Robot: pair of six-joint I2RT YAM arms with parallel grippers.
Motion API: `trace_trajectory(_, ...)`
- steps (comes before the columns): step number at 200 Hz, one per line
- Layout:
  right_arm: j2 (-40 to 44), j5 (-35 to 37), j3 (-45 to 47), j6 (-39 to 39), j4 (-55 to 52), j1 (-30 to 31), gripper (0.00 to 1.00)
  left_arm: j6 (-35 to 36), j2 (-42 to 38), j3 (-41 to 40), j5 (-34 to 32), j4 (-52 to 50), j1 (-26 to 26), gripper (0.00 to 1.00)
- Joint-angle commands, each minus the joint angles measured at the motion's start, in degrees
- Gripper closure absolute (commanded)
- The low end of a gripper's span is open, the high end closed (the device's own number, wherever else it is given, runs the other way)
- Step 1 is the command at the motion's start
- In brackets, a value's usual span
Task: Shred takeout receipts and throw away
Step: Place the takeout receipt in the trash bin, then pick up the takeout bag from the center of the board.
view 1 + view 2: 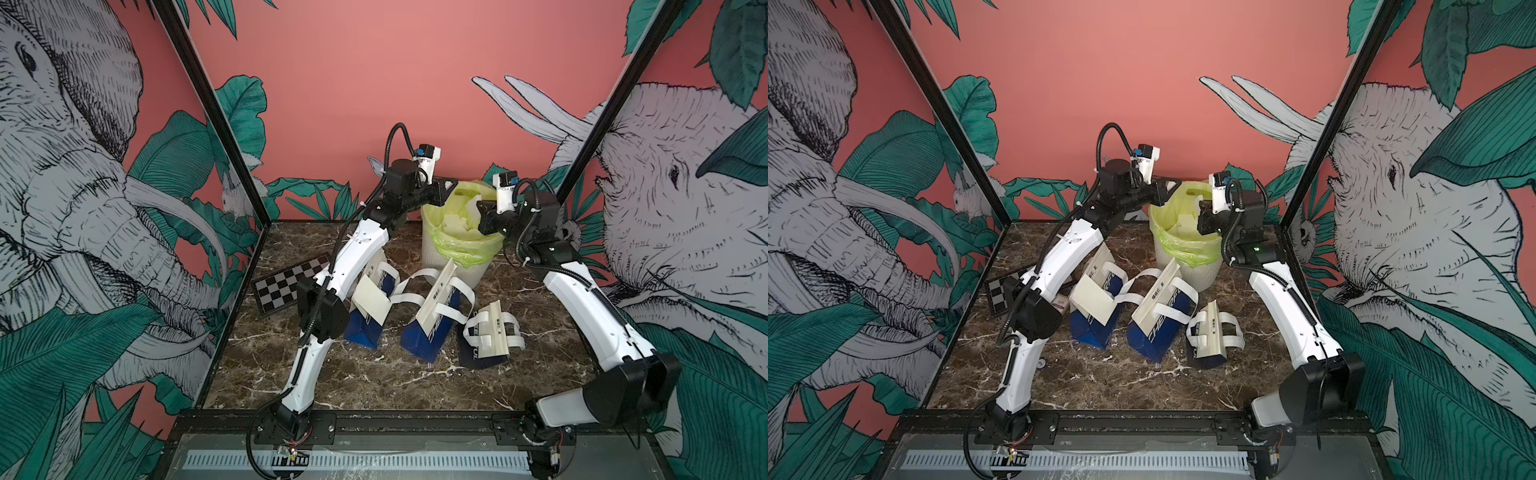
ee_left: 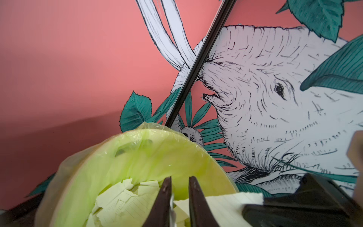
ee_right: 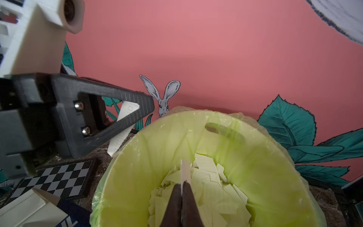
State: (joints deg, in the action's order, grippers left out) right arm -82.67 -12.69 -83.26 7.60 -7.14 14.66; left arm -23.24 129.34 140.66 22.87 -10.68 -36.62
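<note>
Green-lined bin (image 1: 430, 226) sat directly below both claws: the right claw (image 3: 182, 185) pinched a receipt strip (image 3: 184, 169) edge-on, its length pointing into the bin; the left claw (image 2: 180, 178), narrowly parted, had its scrap (image 3: 123, 125) hanging loose beside the rim.

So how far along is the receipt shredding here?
Done: torn receipt shreds already lie in the green-lined bin. In hand: both pincers hover over it, the right pincer pinching a piece, the left pincer parted, a slip by it. Remaining: a whole receipt lies on a blue bag.
</note>
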Motion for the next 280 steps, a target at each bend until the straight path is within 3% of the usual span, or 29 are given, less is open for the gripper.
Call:
trace_trajectory(1,1.95,0.31,-1.03,3.46,1.19,-0.22,0.75,3.05,-0.93,1.37,-0.73,-2.26,-0.64,0.61)
trace_trajectory(43,3.7,1.93,-0.85,2.84,-1.31,-0.22,0.51,3.2,-1.52,1.15,-0.95,-3.09,-0.81,0.39)
trace_trajectory(57,4.21,2.66,-0.69,3.09,-2.13,-0.23,0.51,3.49,-1.96,1.12,-2.18,-4.11,-0.91,0.38)
trace_trajectory(72,5.05,2.8,-0.17,3.65,-2.48,-0.22,0.53,3.97,-2.71,0.81,-3.01,-5.07,-0.9,0.56)
trace_trajectory(85,6.26,2.86,0.12,4.25,-3.17,-0.18,0.53,4.57,-3.63,0.7,-4.37,-6.87,-0.91,0.62)
trace_trajectory(135,12.17,-3.14,0.93,12.52,-10.44,0.53,0.54,13.2,-14.47,-1.88,-11.37,-21.76,-0.84,0.43)
trace_trajectory(180,17.66,-3.9,4.53,20.24,-11.94,9.31,0.52,20.4,-32.13,-18.0,-19.62,-35.14,1.17,0.32)
trace_trajectory(214,17.26,-0.38,5.38,23.49,-13.25,18.91,0.52,21.01,-43.56,-35.05,-20.29,-38.96,4.17,0.29)
trace_trajectory(241,17.1,1.39,7.68,27.94,-11.3,23.59,0.52,19.58,-47.93,-44.42,-19.17,-41.39,5.42,0.3)
trace_trajectory(280,18.03,4.52,12.95,30.09,-10.28,27.72,0.52,17.99,-50.32,-51.73,-14.77,-41.54,5.5,0.37)
